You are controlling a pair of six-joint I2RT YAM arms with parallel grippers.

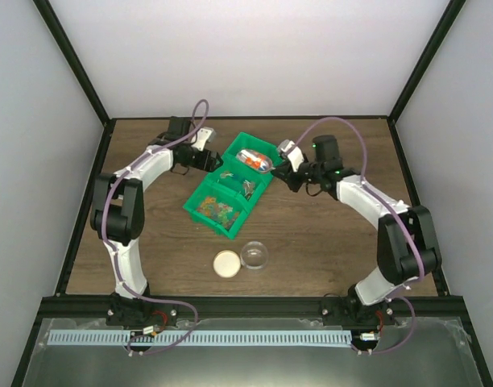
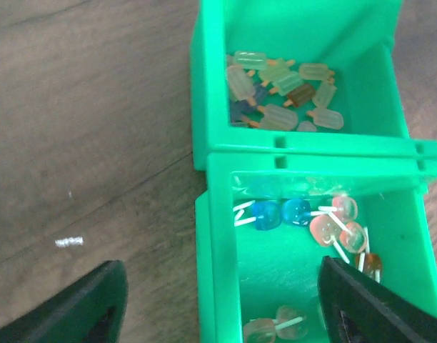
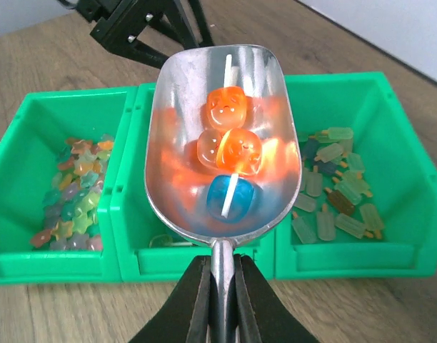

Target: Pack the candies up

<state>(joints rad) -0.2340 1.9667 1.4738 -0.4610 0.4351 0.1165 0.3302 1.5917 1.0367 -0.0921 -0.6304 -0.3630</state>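
Observation:
A green three-compartment bin [image 1: 200,193] holds candies [image 1: 216,211]. My right gripper [image 3: 222,286] is shut on the handle of the metal scoop [image 3: 183,107], held level above the middle compartment. The scoop carries orange candies [image 3: 228,146] and a blue one [image 3: 229,200]. In the top view the scoop [image 1: 255,160] hovers over the bin's far end, with the right gripper [image 1: 279,168] beside it. My left gripper [image 2: 229,314] is open and empty, its jaws straddling the bin's side wall [image 2: 218,250] above lollipop candies [image 2: 297,211]. It also shows in the top view [image 1: 212,159].
A clear round jar [image 1: 254,255] and a tan round lid [image 1: 226,264] sit on the table in front of the bin. Star-shaped candies [image 3: 76,193] fill the left compartment and popsicle-shaped ones [image 3: 333,189] the right. The left arm's gripper [image 3: 133,28] is over the bin's side wall.

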